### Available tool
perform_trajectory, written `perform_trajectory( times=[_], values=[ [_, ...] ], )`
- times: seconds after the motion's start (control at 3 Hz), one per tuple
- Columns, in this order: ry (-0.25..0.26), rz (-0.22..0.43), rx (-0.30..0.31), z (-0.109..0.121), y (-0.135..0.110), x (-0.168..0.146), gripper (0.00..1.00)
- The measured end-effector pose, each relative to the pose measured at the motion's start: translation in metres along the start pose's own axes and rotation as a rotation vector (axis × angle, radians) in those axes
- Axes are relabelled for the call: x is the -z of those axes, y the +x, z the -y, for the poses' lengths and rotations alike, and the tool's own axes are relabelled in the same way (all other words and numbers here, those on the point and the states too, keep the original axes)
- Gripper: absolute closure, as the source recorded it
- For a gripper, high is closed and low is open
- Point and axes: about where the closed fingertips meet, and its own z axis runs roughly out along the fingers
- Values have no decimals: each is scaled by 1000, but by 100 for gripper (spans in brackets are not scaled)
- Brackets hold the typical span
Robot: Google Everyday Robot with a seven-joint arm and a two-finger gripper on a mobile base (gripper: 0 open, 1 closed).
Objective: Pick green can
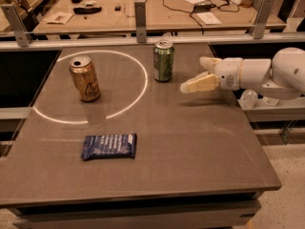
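Green can (pixel 163 61) upright toward far edge of desk (pixel 200 147), silver top up, dark triangle logo facing camera. Tool (pixel 193 74) just right of green can, not touching, hovering above desk at about mid-can height. Two pale fingers spread, nothing between them; probably opened to take the can's width from the side. Gold can (pixel 85 78) well left of green can, far enough to avoid a knock. Dark blue snack bar (pixel 109 146) flat, left of green can and nearer camera, clear of approach line. Grasp not yet made; gap to close first.
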Motion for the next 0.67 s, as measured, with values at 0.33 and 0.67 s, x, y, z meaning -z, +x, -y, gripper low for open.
perform_trajectory(
  times=[0.33,0.67],
  values=[
    [-41,3,1,7,-3,-23,0],
    [-54,21,9,11,-14,-42,0]
  ],
)
